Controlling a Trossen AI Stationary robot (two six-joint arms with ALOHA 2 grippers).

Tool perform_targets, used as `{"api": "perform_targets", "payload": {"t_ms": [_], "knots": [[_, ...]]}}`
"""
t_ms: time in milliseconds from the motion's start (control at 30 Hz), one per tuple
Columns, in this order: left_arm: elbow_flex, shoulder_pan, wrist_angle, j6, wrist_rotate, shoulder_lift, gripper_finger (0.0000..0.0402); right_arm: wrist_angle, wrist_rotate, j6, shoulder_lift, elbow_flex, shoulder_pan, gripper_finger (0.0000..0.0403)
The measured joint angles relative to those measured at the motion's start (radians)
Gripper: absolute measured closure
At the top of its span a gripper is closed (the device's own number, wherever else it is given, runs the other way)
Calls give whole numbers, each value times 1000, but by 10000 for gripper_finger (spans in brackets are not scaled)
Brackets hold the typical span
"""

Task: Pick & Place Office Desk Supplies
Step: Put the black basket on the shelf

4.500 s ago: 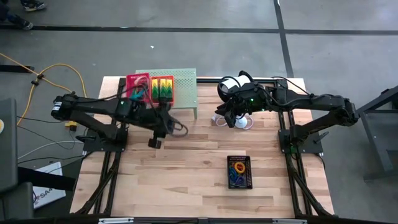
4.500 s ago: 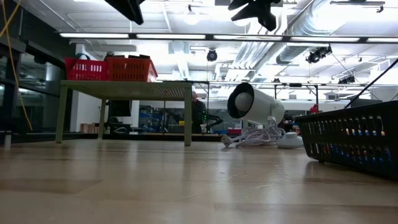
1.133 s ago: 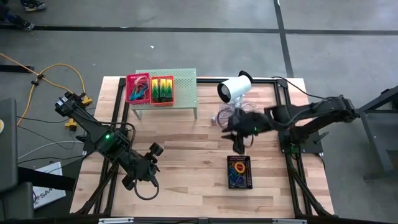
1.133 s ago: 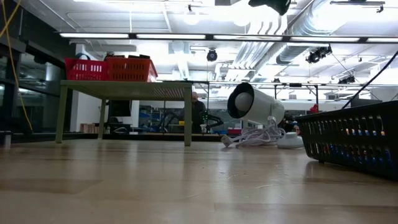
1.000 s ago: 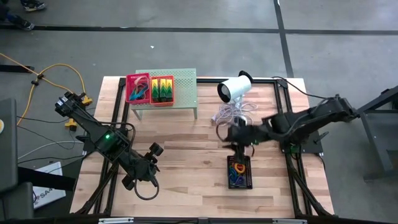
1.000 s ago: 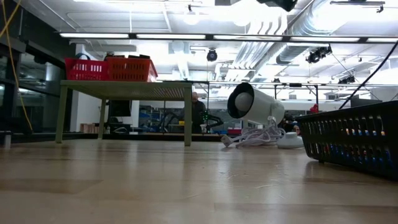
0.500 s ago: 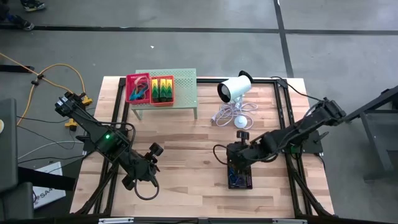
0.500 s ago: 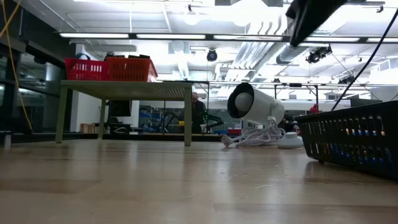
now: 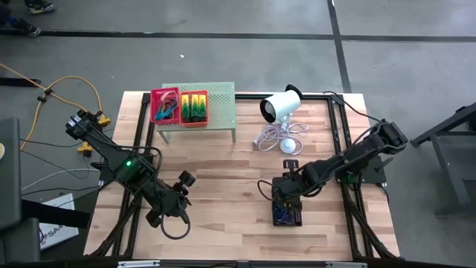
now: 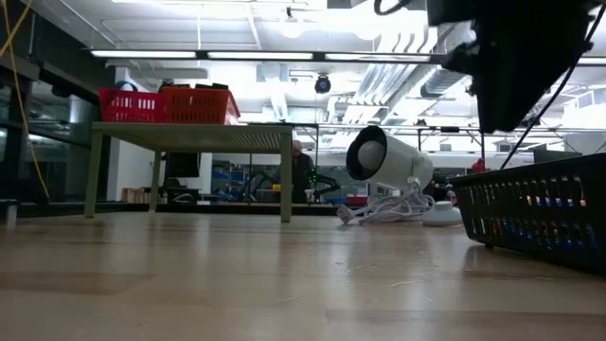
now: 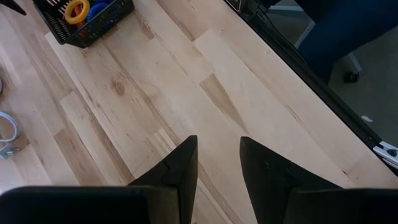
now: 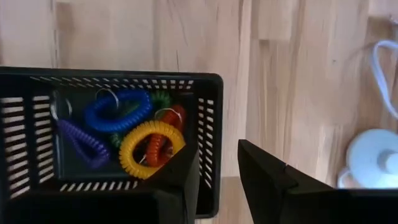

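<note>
Right wrist view puts my right gripper (image 12: 214, 163), fingers slightly spread and empty, over the black basket (image 12: 211, 124) of coiled loops (image 12: 152, 146); at eleven o'clock, red baskets (image 9: 179, 106) look filled, so sorting seems midway. Left gripper (image 11: 217, 162) idles, parted, empty.

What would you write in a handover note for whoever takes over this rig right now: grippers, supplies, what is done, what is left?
Right gripper: open, empty, above the black basket.
Left gripper: open, empty, over bare table at the front left.
Black basket holds coiled loops: blue, purple, yellow, orange, green.
Red basket with green packs and pink basket sit on the green stand.
Done: nothing in hand.
Left: probably pick loops from the black basket.
</note>
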Motion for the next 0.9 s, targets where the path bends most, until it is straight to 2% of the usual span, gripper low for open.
{"api": "perform_targets", "payload": {"t_ms": [267,600,900], "knots": [[0,0,0,0,0,0,289,100,-105,-9,-1,-94,-48,304],[0,0,0,0,0,0,289,146,-128,-46,-1,-130,-98,304],[0,0,0,0,0,0,289,173,-128,-60,-1,-130,-99,304]]}}
